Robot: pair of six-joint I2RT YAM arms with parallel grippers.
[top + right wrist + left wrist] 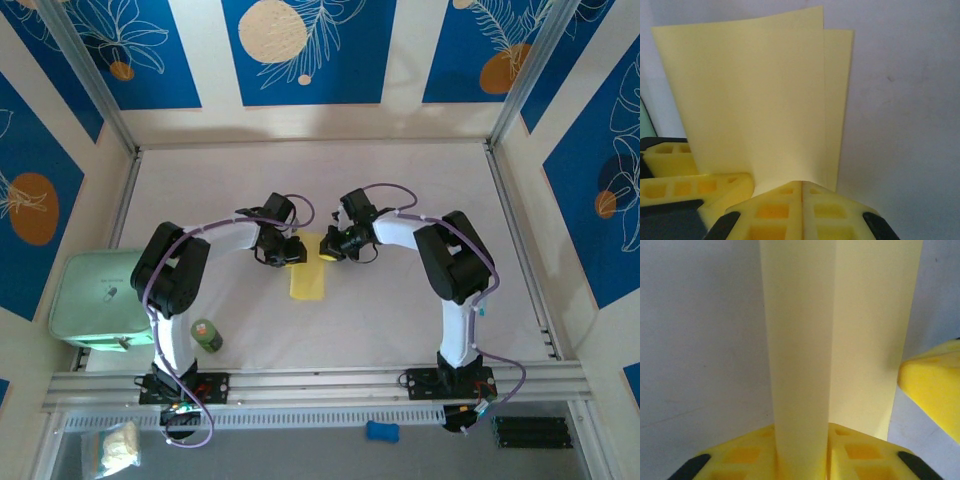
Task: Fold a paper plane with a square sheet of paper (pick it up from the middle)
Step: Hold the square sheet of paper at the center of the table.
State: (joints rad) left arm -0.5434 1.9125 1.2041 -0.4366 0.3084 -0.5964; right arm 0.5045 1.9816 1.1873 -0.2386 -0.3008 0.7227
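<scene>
Bench [310,180] open at far half and right side; left arm [215,240] and right arm [410,232], meeting over the square sheet of paper [308,283], block centre; green case [95,295] and bottle [206,335] obstruct near left.

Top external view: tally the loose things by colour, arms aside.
Pale yellow: 1, folded paper
Green: 2, mint case, small bottle
Blue: 1, small pad
White: 1, crumpled bag
Black: 1, flat block
Total: 6
</scene>
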